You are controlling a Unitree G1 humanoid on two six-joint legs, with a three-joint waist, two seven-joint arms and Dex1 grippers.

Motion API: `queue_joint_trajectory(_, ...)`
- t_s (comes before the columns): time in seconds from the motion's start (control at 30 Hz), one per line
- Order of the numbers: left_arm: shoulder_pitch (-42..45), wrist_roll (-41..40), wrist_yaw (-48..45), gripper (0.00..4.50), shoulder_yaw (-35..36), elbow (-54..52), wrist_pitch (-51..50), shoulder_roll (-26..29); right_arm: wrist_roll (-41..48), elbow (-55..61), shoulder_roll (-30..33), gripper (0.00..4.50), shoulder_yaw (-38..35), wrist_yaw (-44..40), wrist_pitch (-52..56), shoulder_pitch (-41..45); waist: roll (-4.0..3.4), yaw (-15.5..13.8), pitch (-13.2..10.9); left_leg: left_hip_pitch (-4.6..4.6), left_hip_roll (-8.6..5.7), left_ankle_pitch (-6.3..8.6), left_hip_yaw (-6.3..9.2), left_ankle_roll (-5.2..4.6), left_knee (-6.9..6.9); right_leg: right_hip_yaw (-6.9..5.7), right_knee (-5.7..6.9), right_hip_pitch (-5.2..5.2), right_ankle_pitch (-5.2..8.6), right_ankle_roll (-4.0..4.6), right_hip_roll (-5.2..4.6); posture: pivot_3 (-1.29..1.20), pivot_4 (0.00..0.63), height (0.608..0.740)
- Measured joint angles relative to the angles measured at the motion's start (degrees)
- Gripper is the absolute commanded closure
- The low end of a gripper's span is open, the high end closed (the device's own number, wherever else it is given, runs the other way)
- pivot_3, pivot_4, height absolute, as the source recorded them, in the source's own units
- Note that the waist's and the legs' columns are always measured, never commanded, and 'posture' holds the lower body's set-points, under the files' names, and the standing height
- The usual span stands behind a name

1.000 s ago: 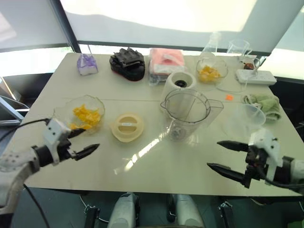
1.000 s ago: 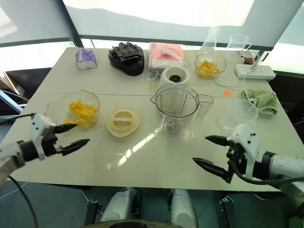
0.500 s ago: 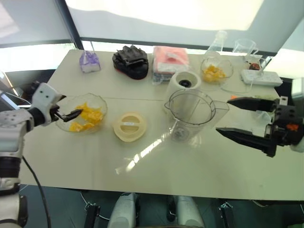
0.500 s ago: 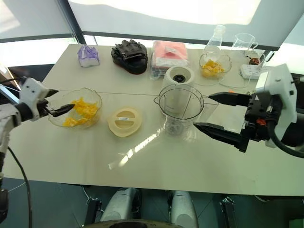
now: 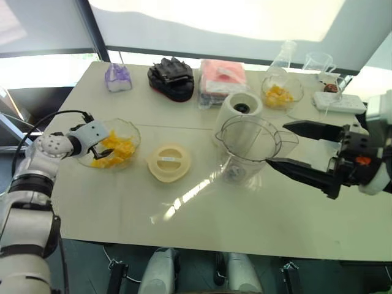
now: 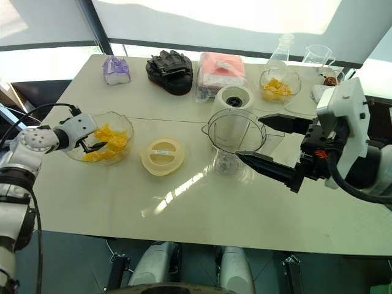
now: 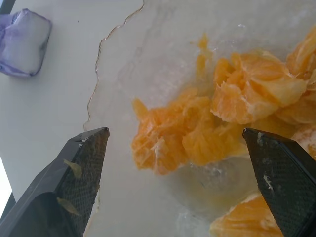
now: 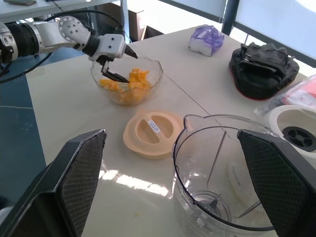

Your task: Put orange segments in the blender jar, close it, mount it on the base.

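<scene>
Orange segments (image 7: 197, 133) fill the glass bowl (image 5: 131, 131) on the table's left side, and the left gripper (image 6: 93, 142) is right in there, fingers spread wide with nothing between them. From the left wrist view, one fingertip (image 7: 81, 163) sits at the bowl's wavy rim while the other hangs over the fruit; whether either tip touches a segment is hard to make out, possibly not.

Over to the right gripper (image 5: 288, 147): jaws parted, empty, hovering just beside the blender jar (image 5: 248, 147), which stands upright and open mid-table. Its blade hub shows through the clear wall in the right wrist view. The off-white base (image 5: 240, 109) stands right behind the jar, partly hidden by the jar's rim. The cream lid (image 5: 168, 163) lies flat between bowl and jar. A second bowl of fruit (image 5: 280, 93) sits at the far right, beside a flask (image 5: 283, 54) cut by glare.
</scene>
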State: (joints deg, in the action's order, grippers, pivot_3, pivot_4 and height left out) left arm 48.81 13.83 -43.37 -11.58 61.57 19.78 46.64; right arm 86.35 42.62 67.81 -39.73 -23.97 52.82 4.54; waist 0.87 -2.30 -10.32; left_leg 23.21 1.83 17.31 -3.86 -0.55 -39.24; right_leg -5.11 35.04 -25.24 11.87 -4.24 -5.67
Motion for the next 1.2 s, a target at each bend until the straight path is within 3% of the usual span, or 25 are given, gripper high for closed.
queue_joint_trajectory(0.5, 6.14, 7.03, -3.61, 0.0, -3.79, 9.47, 6.65, -2.85, 3.31, 1.45, 0.87, 0.03, -4.4, 0.09, 1.36, -4.1, 0.09, 0.03, 0.04, -0.01, 0.01, 0.0, -0.01, -0.01, -0.06, 0.0, 0.08, -0.01, -0.04, -0.06, 0.01, 0.0, 0.15, 0.74)
queue_joint_trajectory(0.87, 8.07, 11.85, 7.0, 0.0, -6.02, 11.86, 5.57, -7.41, 3.46, 2.93, 0.68, 0.03, -4.4, 2.27, -0.3, -5.45, 0.15, 0.0, 0.08, -0.02, 0.0, -0.01, 0.0, -0.01, -0.17, 0.03, 0.14, 0.05, -0.08, -0.11, 0.01, 0.0, 0.15, 0.74)
queue_joint_trajectory(1.0, 8.17, 13.76, 9.03, 1.31, -7.69, 12.74, 5.33, -8.5, 3.85, 3.51, 0.68, 0.0, -4.4, 2.95, -0.73, -6.13, 0.17, -0.01, 0.08, -0.02, -0.01, -0.01, -0.01, -0.01, -0.18, 0.03, 0.14, 0.05, -0.1, -0.14, 0.01, 0.0, 0.15, 0.74)
queue_joint_trajectory(1.2, 8.15, 15.02, 10.15, 4.47, -8.56, 13.77, 3.18, -9.56, 3.97, 3.83, 0.68, 0.0, -4.4, 3.93, -1.01, -6.29, 0.2, 0.03, 0.08, 0.01, 0.02, -0.01, 0.01, -0.01, -0.3, 0.03, 0.18, 0.05, -0.11, -0.12, 0.01, 0.0, 0.15, 0.74)
